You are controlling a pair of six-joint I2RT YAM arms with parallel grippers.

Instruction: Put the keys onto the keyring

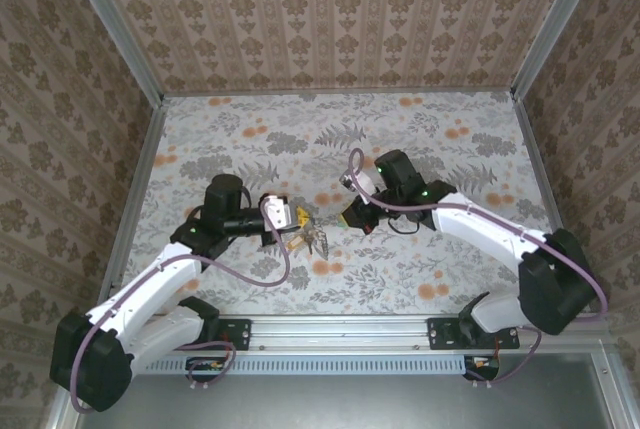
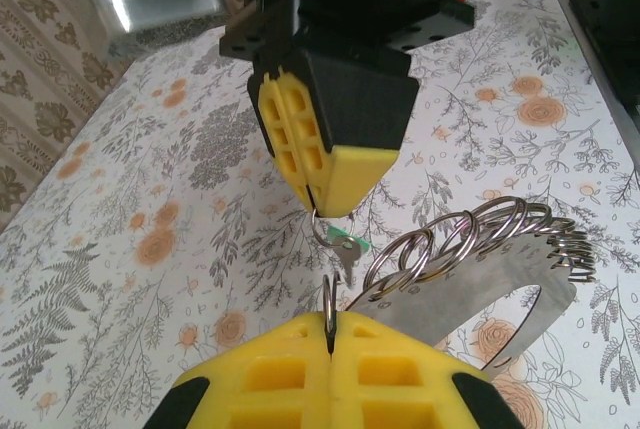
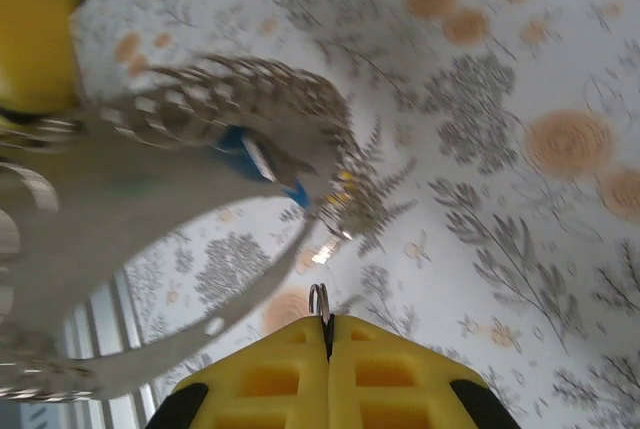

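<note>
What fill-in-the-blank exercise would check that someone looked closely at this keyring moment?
The left gripper and right gripper both have their jaws ___.
The left gripper pinches a small metal ___ between its pads.
The hanging key under the right gripper's pads has a ___ head.
Against the keyring lies a second key with a ___ head.
Missing: shut; ring; green; blue.

Floral-print table (image 1: 420, 139) of grey ferns, orange blossoms

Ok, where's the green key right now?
Left wrist view, mid-frame: the green key hangs from a small ring pinched by the right end effector, just above the left end effector and left of the keyring.
</note>
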